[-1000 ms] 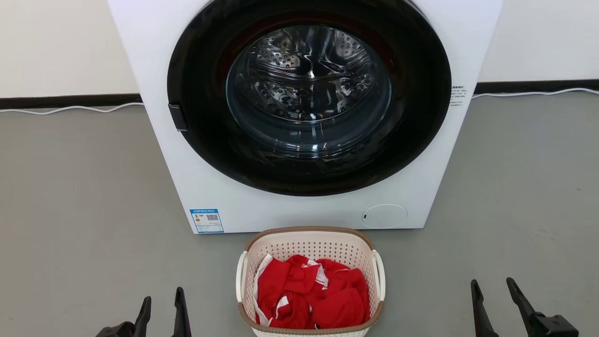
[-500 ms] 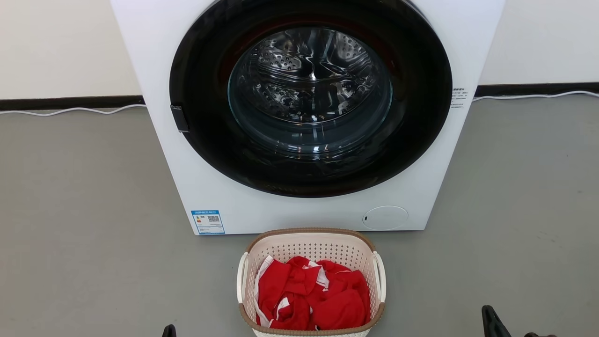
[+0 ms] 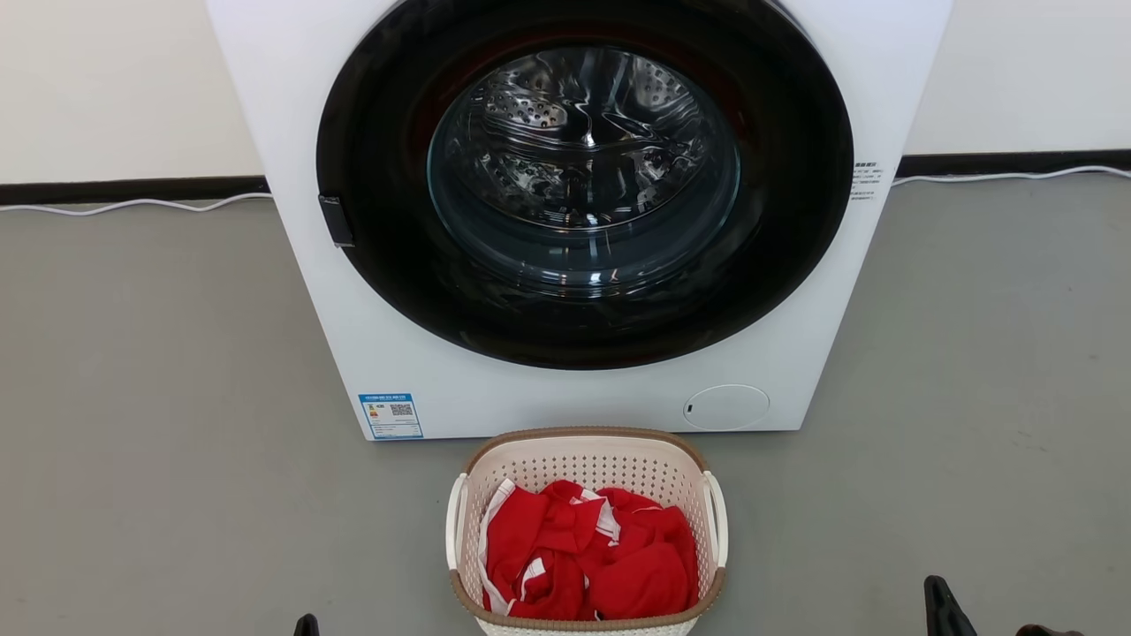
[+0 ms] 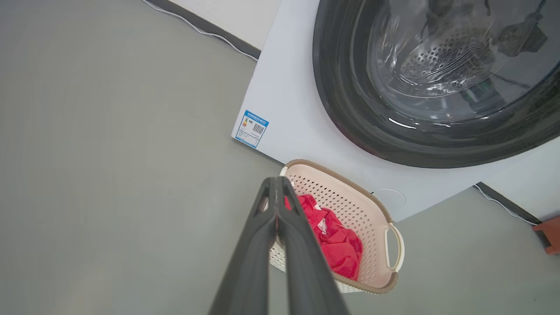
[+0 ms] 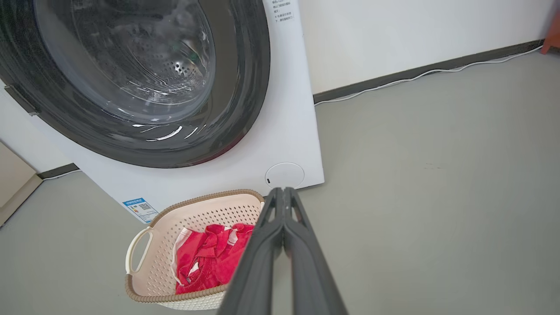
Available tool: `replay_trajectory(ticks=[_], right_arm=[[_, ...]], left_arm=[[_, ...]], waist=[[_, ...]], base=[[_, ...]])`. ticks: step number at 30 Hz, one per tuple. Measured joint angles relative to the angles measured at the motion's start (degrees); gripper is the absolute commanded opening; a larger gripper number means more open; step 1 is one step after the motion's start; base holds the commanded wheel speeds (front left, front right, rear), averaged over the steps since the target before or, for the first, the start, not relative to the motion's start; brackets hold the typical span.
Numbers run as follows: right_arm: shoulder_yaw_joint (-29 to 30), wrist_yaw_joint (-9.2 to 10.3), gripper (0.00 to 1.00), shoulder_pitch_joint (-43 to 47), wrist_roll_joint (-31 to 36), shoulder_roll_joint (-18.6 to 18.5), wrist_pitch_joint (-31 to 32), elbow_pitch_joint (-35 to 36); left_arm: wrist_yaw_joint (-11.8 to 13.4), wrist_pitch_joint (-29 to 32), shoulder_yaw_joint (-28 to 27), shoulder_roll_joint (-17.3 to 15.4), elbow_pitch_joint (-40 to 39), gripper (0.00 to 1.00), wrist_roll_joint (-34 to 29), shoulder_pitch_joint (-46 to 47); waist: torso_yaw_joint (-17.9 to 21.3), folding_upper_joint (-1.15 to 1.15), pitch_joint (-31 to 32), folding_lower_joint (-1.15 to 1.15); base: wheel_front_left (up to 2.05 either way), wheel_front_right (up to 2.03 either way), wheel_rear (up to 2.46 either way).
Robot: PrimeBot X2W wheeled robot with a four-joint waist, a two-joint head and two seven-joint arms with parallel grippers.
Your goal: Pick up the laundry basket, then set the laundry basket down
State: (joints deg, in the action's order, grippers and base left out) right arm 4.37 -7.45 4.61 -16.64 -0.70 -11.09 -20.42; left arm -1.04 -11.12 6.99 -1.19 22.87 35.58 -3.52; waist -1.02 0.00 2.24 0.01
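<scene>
The laundry basket (image 3: 588,459) is cream-white and perforated, with a brown rim and white loop handles, and stands on the grey floor just in front of the washer. Red cloth with white stripes (image 3: 588,552) fills it. My left gripper (image 4: 275,180) is shut, its fingers pressed together with nothing between them, in front of the basket (image 4: 350,197) at its left side. My right gripper (image 5: 283,190) is shut too and empty, to the right of the basket (image 5: 205,210). Only a fingertip of each gripper pokes above the head view's bottom edge, left (image 3: 307,625) and right (image 3: 937,605).
A white front-loading washer (image 3: 565,389) with a dark round glass door (image 3: 583,177) stands against the wall right behind the basket. A white cable (image 3: 132,206) runs along the dark skirting. An orange object (image 4: 552,229) lies by the wall to the right.
Both grippers have shut and dropped toward the bottom edge of the head view, so that only their tips remain. The basket has not moved.
</scene>
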Motion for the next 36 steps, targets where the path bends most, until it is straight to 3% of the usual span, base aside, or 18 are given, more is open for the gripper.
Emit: replay_trajectory(ticks=[36], right_arm=[[0.9, 0.0, 0.0, -2.4, -25.1, -0.2, 5.9, 1.5]], left_arm=[[-2.0, 5.9, -3.9, -0.2, -2.4, 0.0, 18.9, 2.1]], waist=[[0.3, 0.0, -0.8, -0.01]], base=[[0.0, 0.0, 0.0]])
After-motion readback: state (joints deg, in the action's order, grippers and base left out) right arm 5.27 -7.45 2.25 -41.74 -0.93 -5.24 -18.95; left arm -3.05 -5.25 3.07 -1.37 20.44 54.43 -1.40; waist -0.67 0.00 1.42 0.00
